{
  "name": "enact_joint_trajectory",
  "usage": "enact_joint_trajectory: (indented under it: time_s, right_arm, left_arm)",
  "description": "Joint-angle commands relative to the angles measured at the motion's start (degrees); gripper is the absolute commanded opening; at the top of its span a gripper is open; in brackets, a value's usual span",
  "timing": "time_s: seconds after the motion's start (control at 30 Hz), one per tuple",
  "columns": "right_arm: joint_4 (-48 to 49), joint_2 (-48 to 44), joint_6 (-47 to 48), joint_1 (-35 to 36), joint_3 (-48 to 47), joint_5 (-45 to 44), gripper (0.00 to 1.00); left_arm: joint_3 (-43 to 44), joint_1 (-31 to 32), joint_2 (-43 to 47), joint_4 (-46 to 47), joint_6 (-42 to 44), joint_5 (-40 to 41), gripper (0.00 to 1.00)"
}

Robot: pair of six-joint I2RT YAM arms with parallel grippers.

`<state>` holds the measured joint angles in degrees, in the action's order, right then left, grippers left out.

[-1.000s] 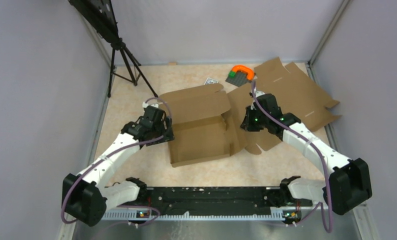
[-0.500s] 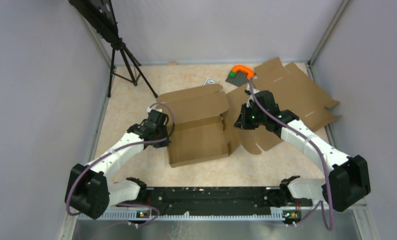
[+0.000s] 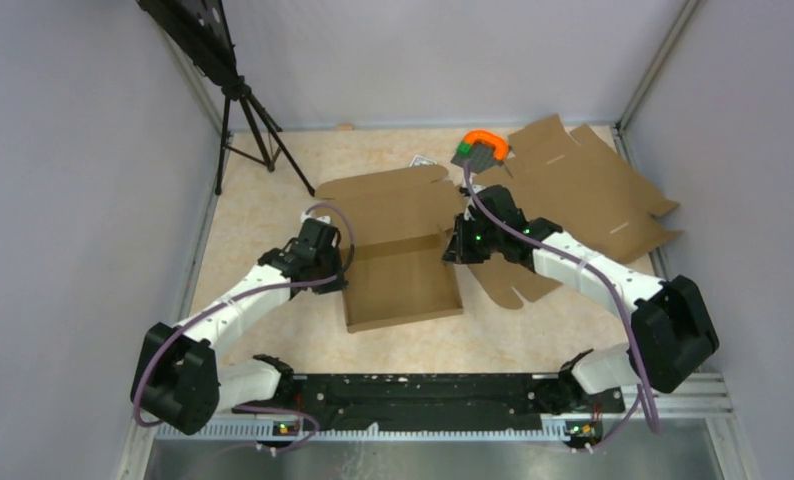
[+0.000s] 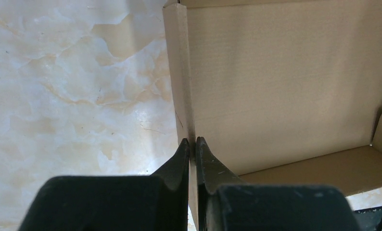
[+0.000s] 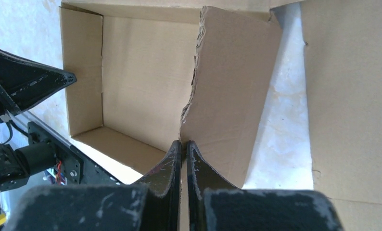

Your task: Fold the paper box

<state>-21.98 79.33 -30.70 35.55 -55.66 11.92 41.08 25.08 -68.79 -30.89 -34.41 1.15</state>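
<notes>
Brown cardboard paper box half-formed at the middle of the marbled desk, open top facing up, left jaws pinched shut on its left wall, right jaws pinched shut on its right side flap, second flat cardboard sheet at the desk's far right corner

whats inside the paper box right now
Only bare cardboard floor shows inside the paper box; no objects. The strip right behind its near wall is hidden in the overhead view.
</notes>
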Motion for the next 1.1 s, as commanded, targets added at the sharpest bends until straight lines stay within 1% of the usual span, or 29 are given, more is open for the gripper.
enact_joint_trajectory:
  time_s: [0.0, 0.07, 0.13, 0.2, 0.3, 0.33, 0.47, 0.7, 0.77, 0.9, 1.0, 1.07]
  right_arm:
    - [6.0, 2.4, -1.6, 1.9, -1.6, 3.1, 0.0]
    - [6.0, 3.2, -1.0, 1.9, -1.1, 3.2, 0.05]
    - [4.8, 3.6, 0.1, 1.9, -1.0, 2.2, 0.15]
    - [3.8, 3.1, 1.2, 1.9, -0.7, 1.0, 0.23]
    - [4.0, 1.0, 1.9, 1.9, 0.8, -0.9, 0.38]
    - [3.9, 0.9, 2.1, 1.8, 1.0, -1.3, 0.4]
    - [2.4, 1.5, 3.5, 1.2, 0.8, -1.8, 0.4]
    - [3.7, 2.5, 3.5, 0.5, 2.7, 0.6, 0.4]
    - [4.5, 3.1, 3.3, 0.5, 3.4, 1.2, 0.43]
    - [5.7, 4.8, 3.1, 0.5, 4.4, 1.8, 0.45]
    - [3.7, 6.1, 4.2, 0.5, 3.2, 0.3, 0.5]
    - [0.3, 7.2, 5.4, 1.1, 1.0, -2.1, 0.53]
  left_arm:
    - [-0.5, 0.9, 0.1, 4.1, -0.8, -2.2, 0.03]
    - [-0.6, 0.9, 0.2, 4.0, -0.8, -2.1, 0.03]
    - [-0.6, 0.9, 0.5, 3.8, -0.7, -1.8, 0.03]
    - [-0.6, 0.9, 0.7, 3.6, -0.6, -1.7, 0.03]
    - [-0.3, 0.9, 0.8, 3.4, -0.4, -1.7, 0.04]
    - [-0.2, 0.9, 0.8, 3.3, -0.3, -1.7, 0.04]
    - [-0.1, 0.9, 1.0, 3.1, -0.2, -1.7, 0.04]
    - [-0.5, 0.9, 1.1, 3.3, -0.3, -1.9, 0.04]
    - [-0.6, 0.9, 1.1, 3.4, -0.3, -1.9, 0.04]
    - [-0.6, 0.9, 1.2, 3.4, -0.3, -1.9, 0.03]
    - [-0.6, 0.9, 1.1, 3.3, -0.2, -2.0, 0.03]
    - [-0.6, 0.9, 1.1, 3.4, -0.3, -2.0, 0.03]
